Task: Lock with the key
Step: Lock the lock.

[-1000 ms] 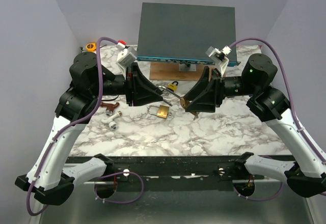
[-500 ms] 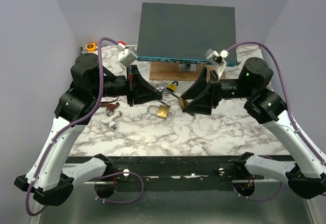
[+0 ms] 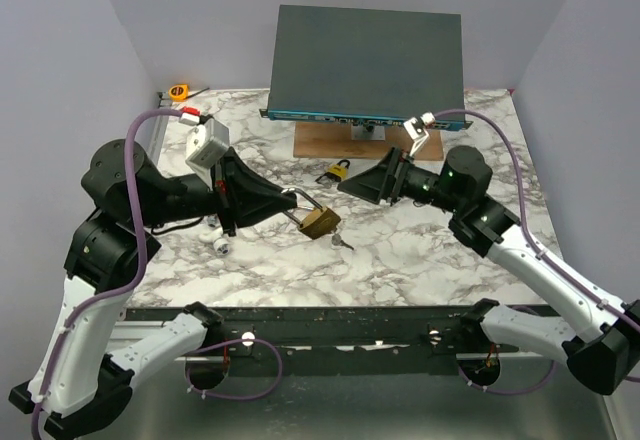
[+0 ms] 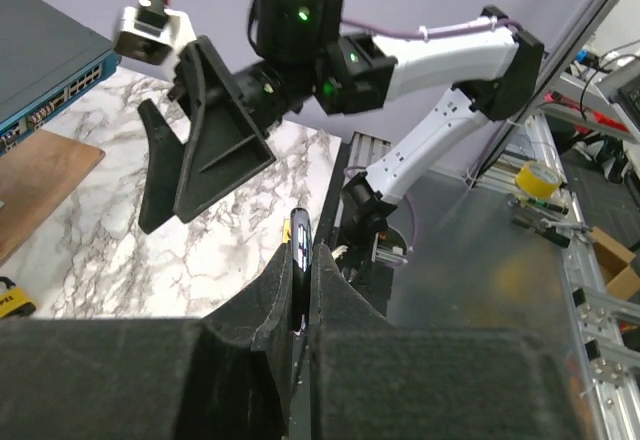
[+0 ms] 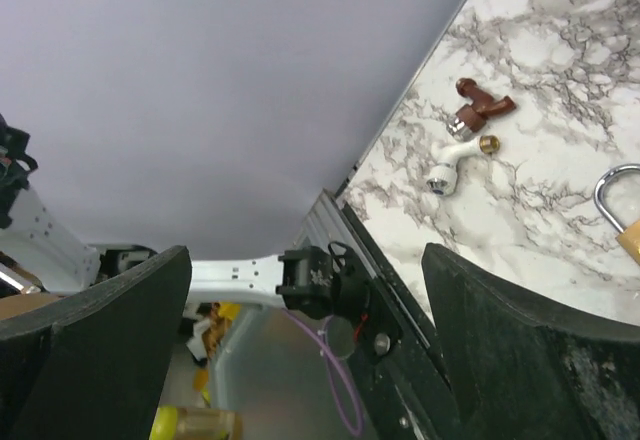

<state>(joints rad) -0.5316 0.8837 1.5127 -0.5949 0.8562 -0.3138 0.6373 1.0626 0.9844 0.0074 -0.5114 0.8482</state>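
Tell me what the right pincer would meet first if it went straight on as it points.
Probably the brass padlock held by the left pincer, judging by the top view. Depth is unclear: its wrist view shows the shackle off at the edge, so the right pincer might pass it.

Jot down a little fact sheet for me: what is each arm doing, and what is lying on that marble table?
Left arm's fingers: shut on the steel shackle of the brass padlock
Right arm's fingers: open, empty, pointing toward that padlock
Small silver key: lying on the marble table beside the brass padlock, not held
Also there: small black-and-yellow padlock, white tap, brown tap, dark grey network switch
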